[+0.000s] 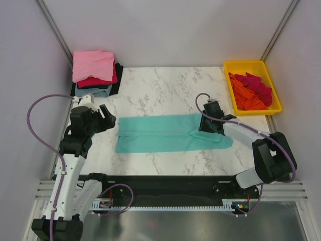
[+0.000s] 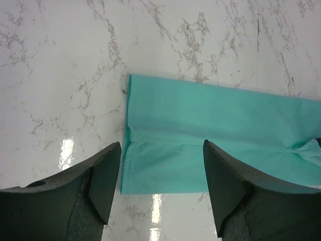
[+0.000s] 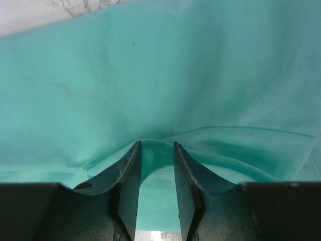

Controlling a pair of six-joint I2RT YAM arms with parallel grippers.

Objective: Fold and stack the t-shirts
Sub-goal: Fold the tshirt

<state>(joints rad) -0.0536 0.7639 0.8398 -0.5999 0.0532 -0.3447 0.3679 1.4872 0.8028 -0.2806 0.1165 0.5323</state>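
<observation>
A teal-green t-shirt (image 1: 160, 133) lies flat as a long folded strip across the middle of the marble table. My right gripper (image 1: 204, 125) is down on its right part. In the right wrist view the right gripper (image 3: 157, 145) is closed narrowly on a raised fold of the teal cloth (image 3: 150, 75), which lies behind both fingertips. My left gripper (image 1: 111, 120) hovers at the strip's left end. In the left wrist view it (image 2: 162, 150) is wide open and empty above the shirt's left edge (image 2: 210, 135).
A stack of folded shirts (image 1: 95, 75), pink on top with crimson, grey-blue and black below, sits at the back left corner. A yellow tray (image 1: 246, 64) at the back right holds crumpled red and orange shirts (image 1: 253, 90). Grey walls enclose the table.
</observation>
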